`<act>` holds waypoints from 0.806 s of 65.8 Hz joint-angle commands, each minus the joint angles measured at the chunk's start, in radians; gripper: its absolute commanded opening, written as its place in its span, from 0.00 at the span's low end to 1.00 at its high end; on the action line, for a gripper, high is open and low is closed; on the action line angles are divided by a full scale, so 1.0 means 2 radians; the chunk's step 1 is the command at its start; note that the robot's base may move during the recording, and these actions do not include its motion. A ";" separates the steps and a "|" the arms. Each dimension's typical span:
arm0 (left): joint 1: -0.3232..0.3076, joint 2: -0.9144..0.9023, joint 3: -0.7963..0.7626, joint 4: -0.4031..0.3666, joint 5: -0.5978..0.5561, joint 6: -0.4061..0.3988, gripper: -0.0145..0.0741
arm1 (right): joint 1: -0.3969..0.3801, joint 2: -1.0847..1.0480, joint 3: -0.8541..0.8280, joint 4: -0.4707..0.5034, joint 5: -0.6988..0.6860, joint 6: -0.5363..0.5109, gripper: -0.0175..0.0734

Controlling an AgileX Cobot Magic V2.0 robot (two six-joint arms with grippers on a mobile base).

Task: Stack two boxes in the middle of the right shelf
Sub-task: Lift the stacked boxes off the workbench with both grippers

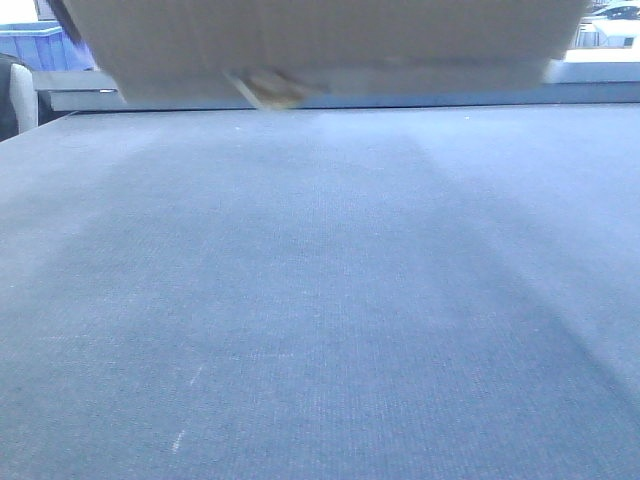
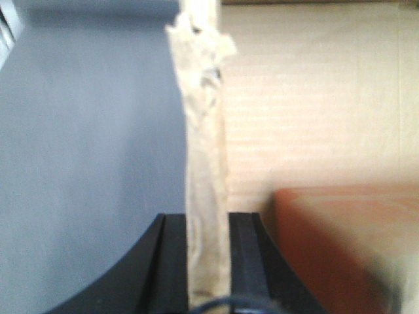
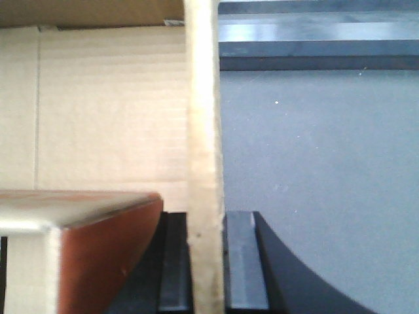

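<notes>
Nearest: the left flap (image 2: pixel 207 150), torn at its top, stands upright in the left end effector (image 2: pixel 208 261), which is narrow and clamped on the cardboard.
Opposite end: the right flap (image 3: pixel 203 131), straight-edged, is pinched the same way by the right end effector (image 3: pixel 207 261).
Box (image 1: pixel 330 40): hangs between the two grips, clear of the tabletop (image 1: pixel 320 300) beneath it. A tape scrap (image 1: pixel 265 88) dangles from its underside.
Beside each flap: a reddish-brown block (image 2: pixel 327 242); I cannot tell what it is.
Shelf: not plainly seen. A grey bar (image 3: pixel 314 55) runs behind the box, and its owner is unclear.
Bin (image 1: pixel 40 45): blue, behind the box's left end.
Arm pose: each wrist faces along an end wall of the box, fingers straddling a flap.
Doing it well: probably move both arms level and at one pace. Thin flaps could fold or tear, the torn one soonest.
</notes>
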 commanded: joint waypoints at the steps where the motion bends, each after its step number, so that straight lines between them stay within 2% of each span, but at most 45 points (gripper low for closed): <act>1: 0.003 -0.008 -0.012 0.048 -0.018 -0.001 0.04 | -0.005 -0.008 -0.009 -0.041 -0.026 0.007 0.02; 8: 0.004 -0.008 -0.021 0.067 -0.035 -0.001 0.04 | -0.005 -0.008 -0.009 -0.048 -0.026 0.007 0.02; 35: 0.004 -0.008 -0.027 0.067 -0.037 -0.002 0.04 | -0.005 -0.008 -0.009 -0.057 -0.050 0.008 0.02; 44: 0.005 -0.009 -0.027 0.067 -0.037 -0.020 0.04 | -0.005 -0.008 -0.009 -0.057 -0.040 0.071 0.02; 53: 0.006 -0.009 -0.033 0.069 -0.039 -0.020 0.04 | -0.005 -0.008 -0.009 -0.058 -0.046 0.074 0.02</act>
